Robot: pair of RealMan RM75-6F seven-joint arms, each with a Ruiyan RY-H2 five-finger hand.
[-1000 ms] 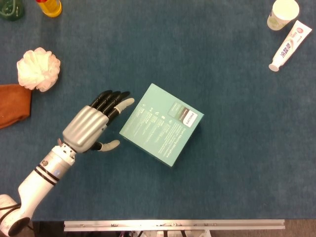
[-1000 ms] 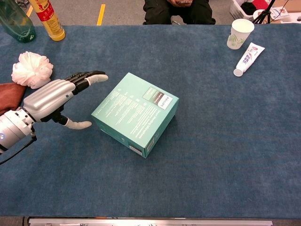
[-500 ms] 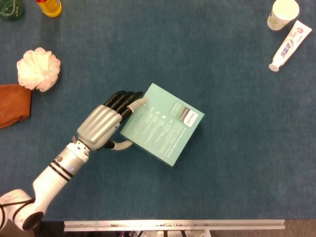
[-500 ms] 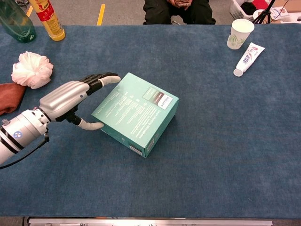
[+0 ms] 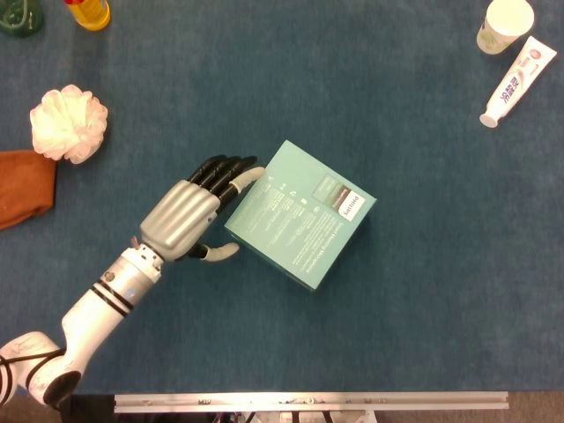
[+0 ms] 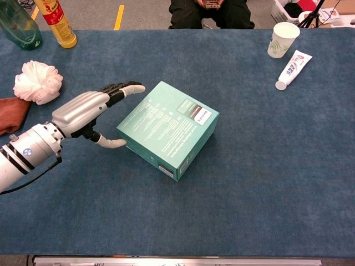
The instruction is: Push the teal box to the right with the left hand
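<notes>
So the left hand (image 5: 185,218) is open at the left side of the teal box (image 5: 301,214), palm clear of it, fingers (image 6: 128,88) held together and stretched out, thumb touching the box's lower corner, holding nothing. The box sits tilted mid-table on the blue cloth (image 5: 423,291). Off to the far left there's a white bath pouf (image 5: 68,122), with a toothpaste tube (image 6: 290,69) way over on the right.
</notes>
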